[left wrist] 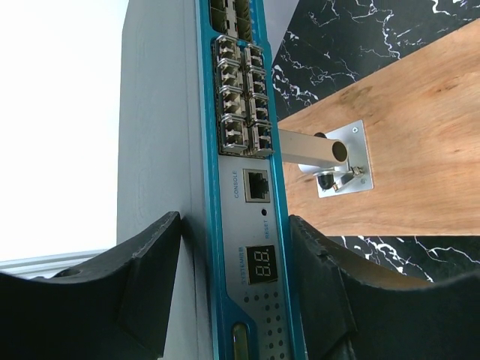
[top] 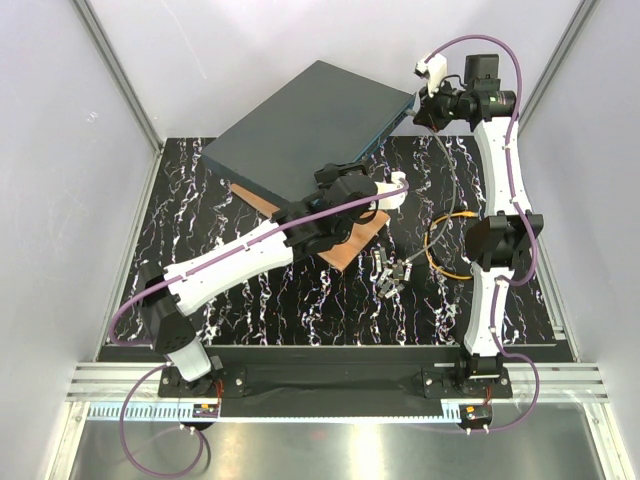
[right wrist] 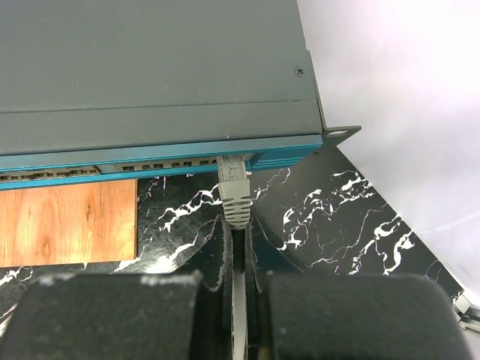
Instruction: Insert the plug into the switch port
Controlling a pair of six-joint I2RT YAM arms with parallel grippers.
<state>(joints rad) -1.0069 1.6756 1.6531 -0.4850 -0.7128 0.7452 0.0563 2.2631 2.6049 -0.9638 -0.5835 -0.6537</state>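
Your left arm lies low and long. It reaches from its base at the near left corner diagonally across the marbled table to the front of the switch. Your left gripper stands about half spread and straddles the switch's teal front edge. Its fingers sit one over the dark grey top and one along the underside. Both appear pressed against the box, close to the CONSOLE socket and the two-digit display.

Your right arm rises from its base, folds at the elbow and runs up the right side. Its wrist is bent left toward the switch's right front corner. Your right gripper has its fingers pressed together on a thin grey cable, just behind the plug.

The plug, in a pale grey boot, points straight at the teal face. Its nose meets the switch port near the right end of the row. You cannot tell from here how deep it sits. A wooden board lies under the switch's front, to the left of the plug.
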